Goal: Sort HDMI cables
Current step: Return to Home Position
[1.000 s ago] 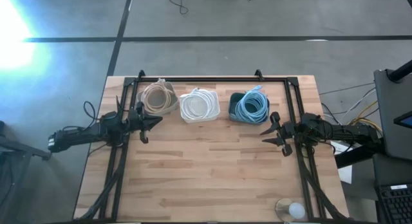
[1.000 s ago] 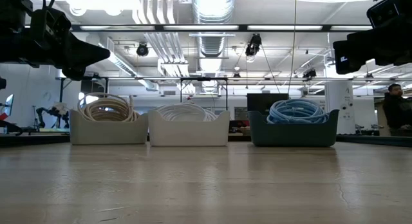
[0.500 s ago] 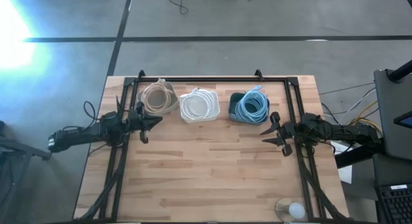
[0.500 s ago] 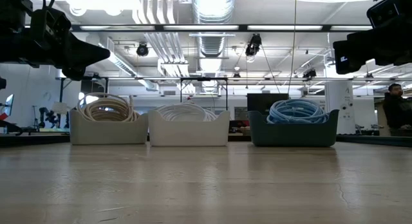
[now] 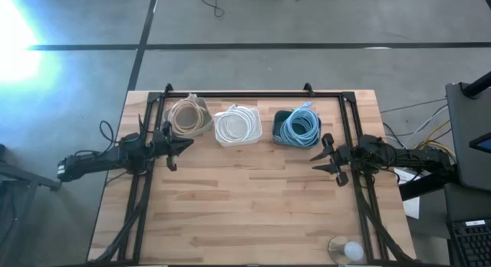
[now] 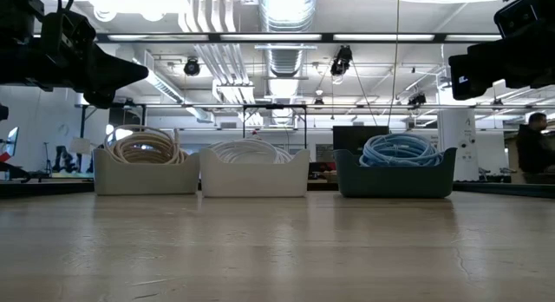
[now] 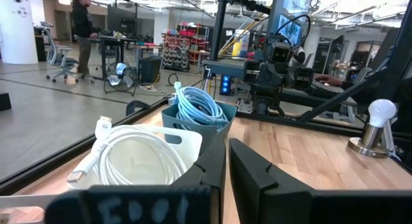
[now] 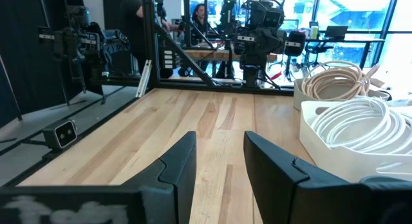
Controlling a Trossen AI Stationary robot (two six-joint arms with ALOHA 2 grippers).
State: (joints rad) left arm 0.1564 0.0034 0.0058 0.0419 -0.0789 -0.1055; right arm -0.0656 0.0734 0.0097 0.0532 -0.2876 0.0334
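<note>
Three bins stand in a row along the table's far edge. The beige cables [image 5: 188, 116] [image 6: 143, 146] lie coiled in the left bin. The white cables [image 5: 238, 126] [image 7: 138, 156] fill the middle white bin. The light blue cables [image 5: 299, 127] [image 6: 399, 149] sit in the dark teal bin on the right. My left gripper [image 5: 188, 144] [image 7: 227, 153] hovers shut above the table, just near of the beige bin. My right gripper [image 5: 316, 161] [image 8: 220, 143] hovers open, near and right of the blue bin. Neither holds anything.
Black frame rails [image 5: 146, 182] run along the table's left, right and far sides. A small white round lamp [image 5: 349, 250] stands at the near right corner. Bare wooden table [image 5: 245, 198] lies between the arms and toward the near edge. People show in the room beyond.
</note>
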